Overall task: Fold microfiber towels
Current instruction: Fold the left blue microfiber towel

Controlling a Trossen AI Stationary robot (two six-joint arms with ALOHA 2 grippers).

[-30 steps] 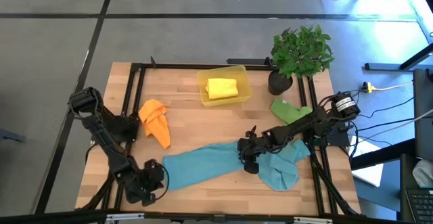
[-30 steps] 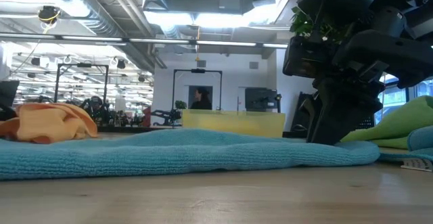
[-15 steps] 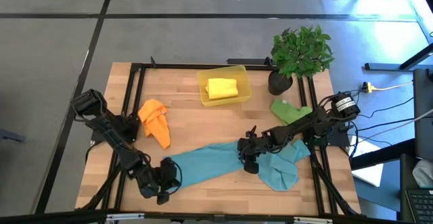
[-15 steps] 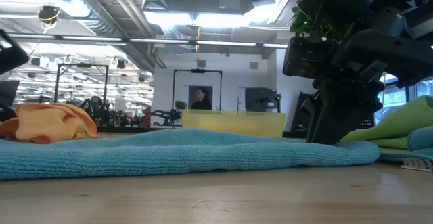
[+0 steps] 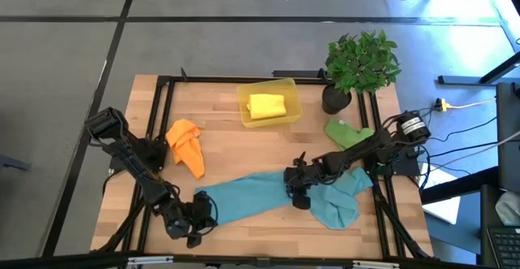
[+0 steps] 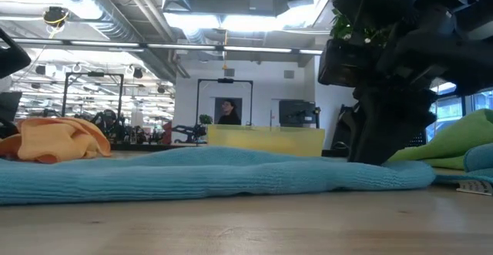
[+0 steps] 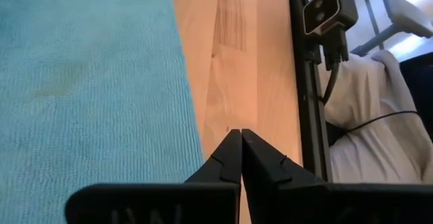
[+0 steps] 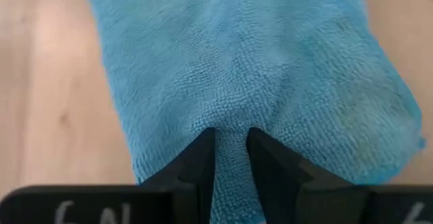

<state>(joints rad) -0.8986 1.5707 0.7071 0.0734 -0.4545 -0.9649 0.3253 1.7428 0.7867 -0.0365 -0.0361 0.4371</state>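
Left gripper [image 5: 197, 222]: near-left part of the pale wooden tabletop [image 5: 244, 147], just beside the left end of the long teal-blue microfiber towel [image 5: 244, 197]; fingers [image 7: 233, 158] pressed together with nothing between them, over bare wood at the cloth's edge.
Orange microfiber towel [image 5: 186, 145]: crumpled heap on the left side, farther back than the left gripper and apart from it.
Long teal-blue towel: stretched across the near half of the tabletop, from the left gripper up to the right gripper.
Translucent yellow plastic bin [image 5: 270, 103]: far centre; a folded yellow microfiber towel [image 5: 266, 106] lies inside.
Right gripper [image 5: 296, 194]: centre-right, fingers [image 8: 201, 158] parted around a raised ridge of the long teal-blue towel's right end.
Second teal-blue microfiber towel [image 5: 337, 197]: rumpled on the near right, touching the long one beside the right gripper.
Green microfiber towel [image 5: 348, 132]: far right, partly under the right arm.
Leafy green potted plant [image 5: 360, 64]: far-right corner.
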